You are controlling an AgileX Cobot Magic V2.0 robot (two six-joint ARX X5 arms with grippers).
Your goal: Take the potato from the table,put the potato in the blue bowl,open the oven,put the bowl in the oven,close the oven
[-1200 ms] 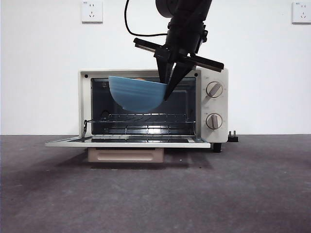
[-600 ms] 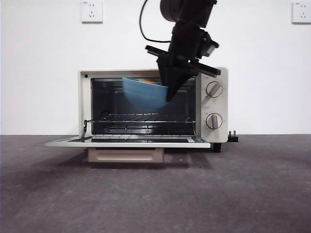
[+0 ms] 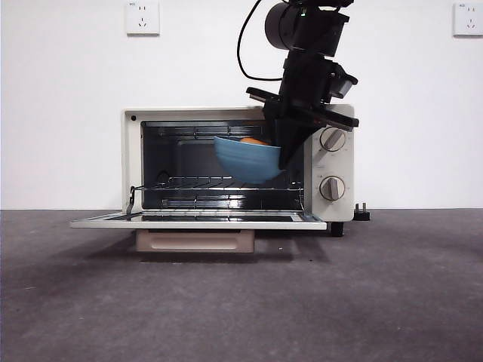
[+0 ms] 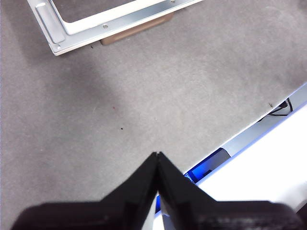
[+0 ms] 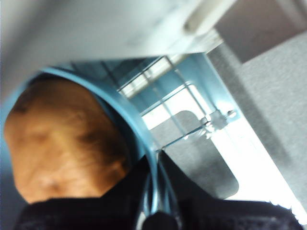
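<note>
Clamped by the right gripper (image 5: 156,203) on the thin rim of the glossy blue bowl (image 3: 247,159), probably to carry it level above the wire rack. Just beside the jaws, inside: the lumpy golden-brown potato (image 5: 64,141). Beyond, the boxy cream oven (image 3: 226,113), door dropped flat. Left gripper (image 4: 157,160) pressed together, idle over speckled grey table (image 4: 158,91).
</note>
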